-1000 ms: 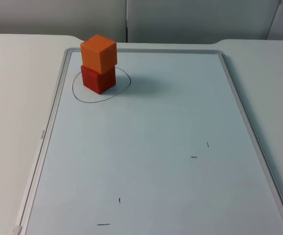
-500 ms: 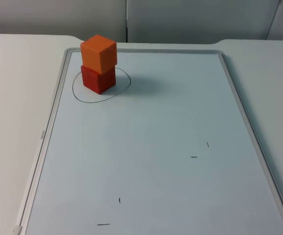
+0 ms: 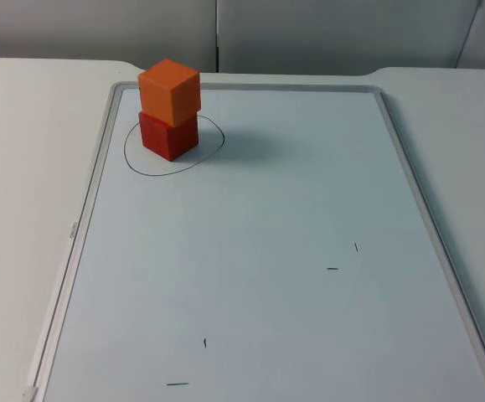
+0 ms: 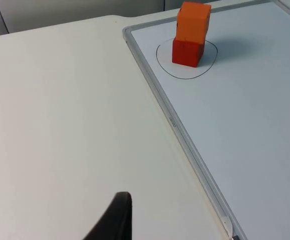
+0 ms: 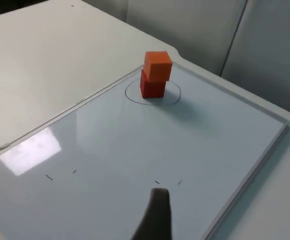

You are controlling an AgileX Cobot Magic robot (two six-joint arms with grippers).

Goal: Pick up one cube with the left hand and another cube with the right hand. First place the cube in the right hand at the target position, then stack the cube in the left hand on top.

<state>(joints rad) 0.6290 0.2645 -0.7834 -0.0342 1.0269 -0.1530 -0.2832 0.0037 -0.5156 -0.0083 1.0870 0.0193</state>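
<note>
An orange cube (image 3: pixel 169 90) stands squarely on a red cube (image 3: pixel 168 136), and the red one sits inside a hand-drawn black circle (image 3: pixel 211 149) at the far left of the whiteboard (image 3: pixel 250 251). The same stack appears in the left wrist view as orange cube (image 4: pixel 193 20) on red cube (image 4: pixel 187 52), and in the right wrist view as orange cube (image 5: pixel 158 65) on red cube (image 5: pixel 153 88). My left gripper (image 4: pixel 115 220) hangs over the bare table left of the board, well back from the stack. My right gripper (image 5: pixel 155 215) waits over the board's near part, far from the cubes.
The whiteboard has a grey raised frame (image 3: pixel 100 159) all round and a few short pen marks (image 3: pixel 332 269) on its near half. White table top (image 3: pixel 24 167) lies on both sides, and the grey partition wall (image 3: pixel 309 33) closes the far edge.
</note>
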